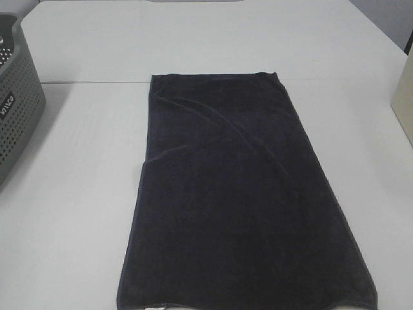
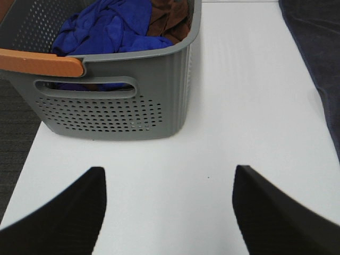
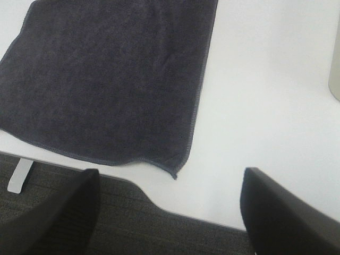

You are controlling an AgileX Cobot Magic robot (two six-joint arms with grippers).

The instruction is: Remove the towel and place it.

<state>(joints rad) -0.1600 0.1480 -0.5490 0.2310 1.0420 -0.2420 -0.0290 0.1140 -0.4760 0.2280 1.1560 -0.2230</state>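
Note:
The dark navy towel (image 1: 239, 194) lies flat and spread out on the white table (image 1: 77, 194), running from the middle to the front edge. A small white tag peeks out at its near short edge. The towel's edge shows in the left wrist view (image 2: 319, 48), and its near corner shows in the right wrist view (image 3: 117, 79). Neither gripper shows in the exterior high view. My left gripper (image 2: 169, 210) is open and empty over bare table beside the basket. My right gripper (image 3: 169, 212) is open and empty at the table's front edge, near the towel's corner.
A grey perforated laundry basket (image 2: 122, 101) with an orange handle stands at the table's left and holds blue and brown cloths; it also shows in the exterior high view (image 1: 16, 110). A beige object (image 1: 405, 103) stands at the right edge. Dark carpet (image 3: 133, 223) lies beyond the table's front edge.

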